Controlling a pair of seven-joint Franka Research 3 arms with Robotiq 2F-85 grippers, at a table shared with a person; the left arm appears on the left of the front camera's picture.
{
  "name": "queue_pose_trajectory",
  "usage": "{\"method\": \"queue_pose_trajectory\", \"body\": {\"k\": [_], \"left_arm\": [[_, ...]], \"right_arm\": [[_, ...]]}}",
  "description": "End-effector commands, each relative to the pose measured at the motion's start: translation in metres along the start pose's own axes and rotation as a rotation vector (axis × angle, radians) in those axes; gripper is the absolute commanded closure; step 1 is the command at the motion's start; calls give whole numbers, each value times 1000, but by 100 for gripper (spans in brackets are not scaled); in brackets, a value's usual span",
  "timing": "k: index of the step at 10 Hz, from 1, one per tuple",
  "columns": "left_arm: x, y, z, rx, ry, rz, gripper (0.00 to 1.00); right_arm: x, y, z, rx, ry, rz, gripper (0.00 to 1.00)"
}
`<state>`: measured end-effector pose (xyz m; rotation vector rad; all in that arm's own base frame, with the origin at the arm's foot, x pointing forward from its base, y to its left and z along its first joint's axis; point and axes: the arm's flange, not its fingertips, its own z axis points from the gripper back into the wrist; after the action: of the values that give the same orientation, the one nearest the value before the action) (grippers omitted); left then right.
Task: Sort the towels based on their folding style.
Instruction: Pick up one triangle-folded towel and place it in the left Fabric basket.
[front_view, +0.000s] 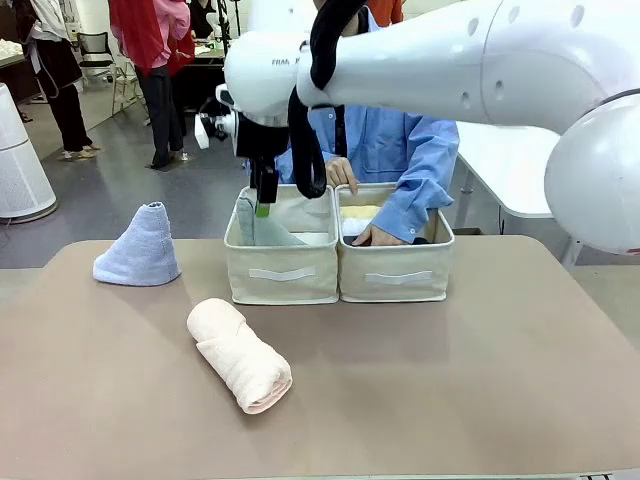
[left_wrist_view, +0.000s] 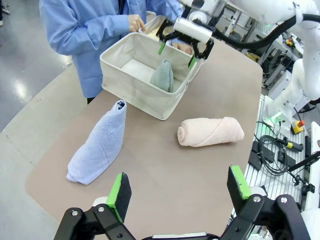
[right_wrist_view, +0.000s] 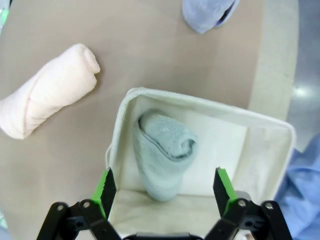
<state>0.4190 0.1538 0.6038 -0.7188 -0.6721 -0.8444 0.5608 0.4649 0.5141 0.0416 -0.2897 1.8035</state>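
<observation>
1. Presently, the towels counted in plain view are two cones and one roll, plus the part-hidden pieces noted at item 4.
2. Cones, two: the lavender-blue cone (front_view: 140, 248) stands upright on the table (front_view: 450, 380), left of the bins and apart from them. The grey-green cone (right_wrist_view: 165, 155) stands inside the left bin (front_view: 283, 262), close to one corner.
3. Rolls, one: the pale pink roll (front_view: 240, 355) lies on its side on the table in front of the left bin, not touching it.
4. Bins, two, beige, side by side and touching. The right bin (front_view: 395, 268) holds a yellow towel (front_view: 360, 212) with something white just beside it; their folding cannot be told. One hand of the person (front_view: 375, 236) is inside that bin, and the other hand (front_view: 342, 172) is at the rim where the bins meet.
5. Right gripper (right_wrist_view: 165, 189): jaws wide apart and holding nothing, above the left bin. The grey-green cone sits directly below, framed between the two green pads and touching neither.
6. Left gripper (left_wrist_view: 179, 189): jaws spread wide and empty, above the near table edge. It is well apart from the pale pink roll and the lavender-blue cone.
</observation>
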Motion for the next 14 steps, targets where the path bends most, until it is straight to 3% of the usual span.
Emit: {"method": "queue_pose_trajectory", "body": {"k": [1,3,4,6,7,11,14], "left_arm": [[1,-1,-1,4,-12,-2,0],[1,-1,-1,4,-12,-2,0],[1,-1,-1,4,-12,-2,0],[1,-1,-1,4,-12,-2,0],[1,-1,-1,4,-12,-2,0],[1,-1,-1,4,-12,-2,0],[1,-1,-1,4,-12,-2,0]], "right_arm": [[4,20,46,-66,6,-6,0],[0,47,81,-88,37,-22,0],[-9,76,98,-56,82,-44,0],[-55,138,138,-89,170,-160,0],[-91,172,151,-37,246,-212,0],[-219,286,174,-77,202,-557,0],[-303,307,168,-87,124,-788,0]]}}
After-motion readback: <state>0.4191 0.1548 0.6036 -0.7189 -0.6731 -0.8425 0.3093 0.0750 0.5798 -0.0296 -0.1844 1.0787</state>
